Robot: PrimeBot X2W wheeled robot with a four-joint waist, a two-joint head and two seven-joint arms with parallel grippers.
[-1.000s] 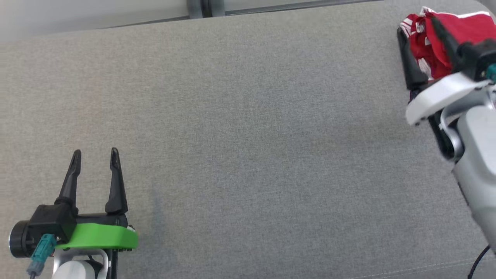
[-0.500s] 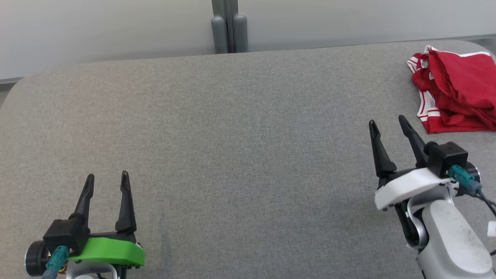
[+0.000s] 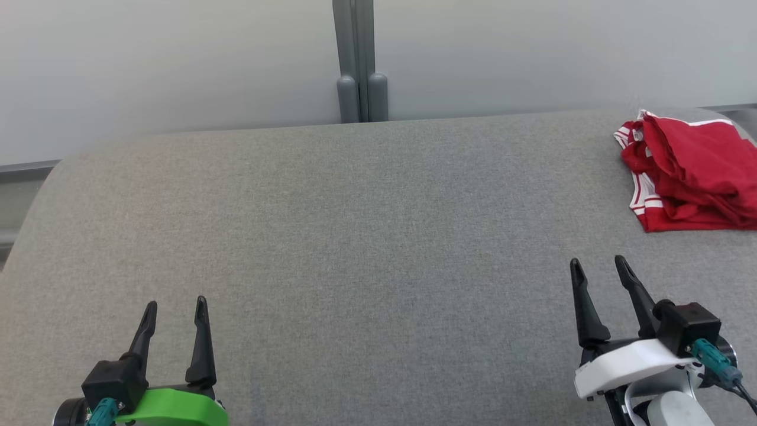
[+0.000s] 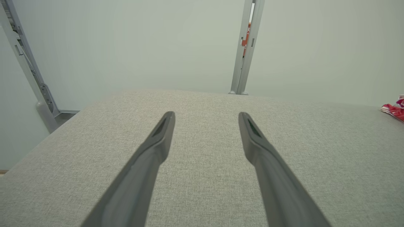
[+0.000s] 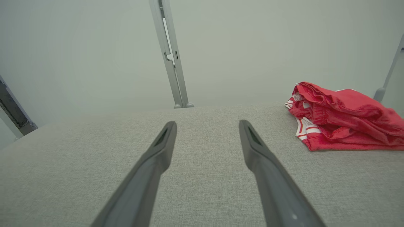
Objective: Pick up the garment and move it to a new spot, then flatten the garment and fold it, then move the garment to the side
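A grey fabric-covered table (image 3: 378, 236) with rounded far corners stands against pale wall panels (image 3: 177, 59). A grey metal post (image 3: 361, 59) rises at the seam between the panels, just behind the middle of the table's far edge.

The garment (image 3: 692, 171), red cloth with white stripes along one hem, lies well to the right of the post, at the table's far right corner. It is a rumpled bundle of stacked layers with the striped edge turned toward the post, and its right part runs off the edge of the head view. Nothing touches it.

The left gripper (image 3: 176, 302) sits left of the post and much nearer the robot, over bare fabric. Its two dark fingers point toward the wall, spread wide, with nothing between them. A green bracket (image 3: 171, 408) shows at their base.

The right gripper (image 3: 598, 261) sits right of the post, also on the near side, short of the garment and clear of it. Its fingers are spread just as wide and hold nothing. A white bracket (image 3: 627, 361) carries them. In the right wrist view the garment lies beyond and to the right of the fingertips, with grey fabric between them.
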